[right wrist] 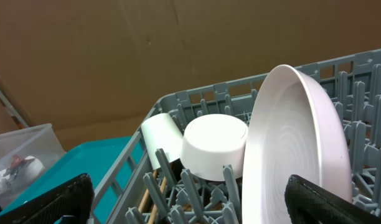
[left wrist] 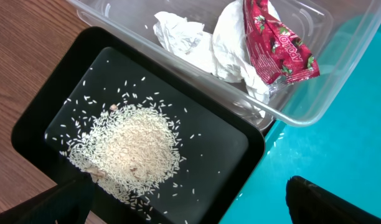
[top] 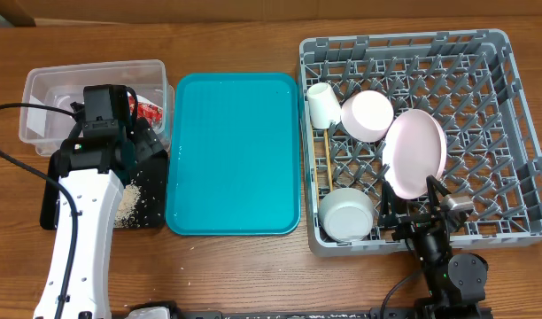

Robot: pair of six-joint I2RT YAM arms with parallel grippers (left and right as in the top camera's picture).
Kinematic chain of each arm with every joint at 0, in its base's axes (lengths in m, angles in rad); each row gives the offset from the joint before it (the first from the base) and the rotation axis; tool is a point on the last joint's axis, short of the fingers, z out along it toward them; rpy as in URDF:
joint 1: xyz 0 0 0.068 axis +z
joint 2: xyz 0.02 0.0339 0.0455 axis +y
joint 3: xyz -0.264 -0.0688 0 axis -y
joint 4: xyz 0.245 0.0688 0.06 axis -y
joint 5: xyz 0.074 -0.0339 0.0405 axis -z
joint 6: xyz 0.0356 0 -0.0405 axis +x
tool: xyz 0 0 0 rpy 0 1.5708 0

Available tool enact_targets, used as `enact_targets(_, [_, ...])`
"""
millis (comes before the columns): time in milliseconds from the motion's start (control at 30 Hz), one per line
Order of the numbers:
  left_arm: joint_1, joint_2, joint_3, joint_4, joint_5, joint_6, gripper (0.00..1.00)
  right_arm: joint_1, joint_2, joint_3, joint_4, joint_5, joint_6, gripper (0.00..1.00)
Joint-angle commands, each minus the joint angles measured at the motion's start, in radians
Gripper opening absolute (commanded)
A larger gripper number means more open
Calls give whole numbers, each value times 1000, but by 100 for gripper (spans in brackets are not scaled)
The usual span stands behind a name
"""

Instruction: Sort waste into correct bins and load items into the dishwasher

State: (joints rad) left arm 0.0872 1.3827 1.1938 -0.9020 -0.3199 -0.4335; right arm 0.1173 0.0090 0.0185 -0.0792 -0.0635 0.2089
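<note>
Hanging at lower left of the overhead view: left gripper (left wrist: 200, 202), fingers spread wide, gripping nothing, over one black tray (left wrist: 228, 143) carrying one heap of rice (left wrist: 131, 149). Hanging at lower right: right gripper (right wrist: 190, 205), likewise spread and empty. Standing in one grey rack (top: 483, 53): one white bowl (top: 348, 215), one pink plate (top: 415, 152) on edge, two chopsticks (top: 327, 159), one pink bowl (top: 367, 115), one white cup (top: 320, 105). Lying at centre: one teal tray (top: 234, 151). Sitting at upper left: one clear tub (left wrist: 315, 106) holding two crumpled napkins (left wrist: 184, 40) and one red wrapper (left wrist: 277, 50).
</note>
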Motion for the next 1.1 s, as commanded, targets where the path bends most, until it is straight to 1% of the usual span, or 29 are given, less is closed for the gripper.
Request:
enact_targets(0, [4,-53,11,1,7,11,100,-16,-6,-11,-5,47,-4,100])
enact_targets(200, [4,-133,11,1,7,11,100,-16,-6,-11,-5,47,-4,100])
enact_targets(800, [4,-462,6,0,6,11,100,-16,-6,-11,-5,47,-4,100])
enact_targets(933, [4,-523,-15,-2,6,11,100,-16,-6,-11,-5,47,-4,100])
enact_targets(1067, [4,-586,-77,-2,7,11,100,-16,-6,-11,-5,47,-4,100])
